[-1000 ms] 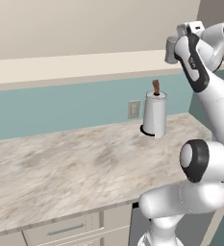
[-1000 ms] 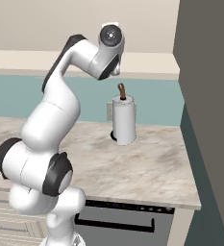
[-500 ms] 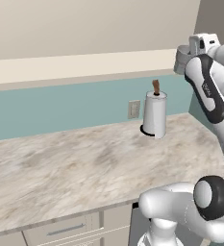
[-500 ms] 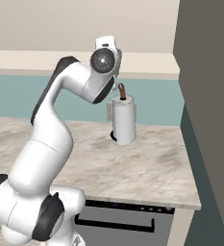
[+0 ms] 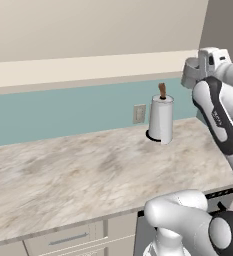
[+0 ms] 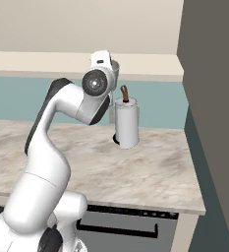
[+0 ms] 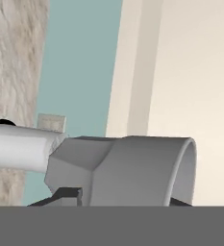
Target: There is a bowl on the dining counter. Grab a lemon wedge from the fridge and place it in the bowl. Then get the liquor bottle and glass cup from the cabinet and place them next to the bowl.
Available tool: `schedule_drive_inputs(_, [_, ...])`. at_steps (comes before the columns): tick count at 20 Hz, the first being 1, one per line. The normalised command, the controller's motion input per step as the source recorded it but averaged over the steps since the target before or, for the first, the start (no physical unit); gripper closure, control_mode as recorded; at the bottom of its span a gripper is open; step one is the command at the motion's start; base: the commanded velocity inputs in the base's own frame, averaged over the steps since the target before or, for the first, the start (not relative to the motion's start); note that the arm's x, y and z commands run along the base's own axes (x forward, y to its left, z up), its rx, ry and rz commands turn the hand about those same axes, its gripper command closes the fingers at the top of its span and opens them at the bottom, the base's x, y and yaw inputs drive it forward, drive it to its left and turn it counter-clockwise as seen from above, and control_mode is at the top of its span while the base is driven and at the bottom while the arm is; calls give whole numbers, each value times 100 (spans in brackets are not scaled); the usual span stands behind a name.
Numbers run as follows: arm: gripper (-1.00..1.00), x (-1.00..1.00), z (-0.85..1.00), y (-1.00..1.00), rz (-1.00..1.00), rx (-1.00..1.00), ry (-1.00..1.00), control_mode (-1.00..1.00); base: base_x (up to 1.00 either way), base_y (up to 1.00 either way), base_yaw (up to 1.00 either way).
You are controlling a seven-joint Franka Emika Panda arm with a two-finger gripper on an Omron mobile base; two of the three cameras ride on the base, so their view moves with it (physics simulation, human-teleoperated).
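One cup in hand: the glass cup (image 7: 137, 168) sits between my fingertips (image 7: 65, 194), lying on its side across the hand view with its open rim toward the pale wall.
Grip: my gripper (image 7: 123, 198) is closed partway around the cup, a narrow, steady hold on it.
Where it is: high above the right end of the counter (image 5: 78, 175), level with the cream ledge over the teal backsplash, and above and to the right of the paper towel roll (image 5: 161, 120).
Step in hand: I judge this to be carrying the cup off to the dining counter, to be set beside the bowl.
Doing it well: keep the squeeze even, since the walls taper and could slip. Swing smoothly with no jerks, and bring the cup upright before it goes down.
Watch for: the roll and its brown post stand close under my path, and the dark panel (image 6: 209, 98) on the right is close, so I'd stay high until I am away from both.
Changed from a second ago: my hand has moved a little right in the left base view and sits lower in the right base view. The lower arm joints have swung down and round.
Unchanged: the roll, the wall outlet (image 5: 139, 113) and the counter sit where they were, so the base has not driven, and my hold is all but the same.
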Motion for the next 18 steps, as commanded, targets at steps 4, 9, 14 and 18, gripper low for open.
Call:
schedule_drive_inputs(4, [100, -61, -2, 0, 0, 7, 5, -100, 0, 0, 0])
schedule_drive_inputs(9, [100, -81, -8, 0, 0, 4, 9, -100, 0, 0, 0])
schedule_drive_inputs(14, [100, -89, -34, 2, 0, 0, 4, -100, 0, 0, 0])
schedule_drive_inputs(18, [100, -79, -27, 14, 4, -1, 1, -100, 0, 0, 0])
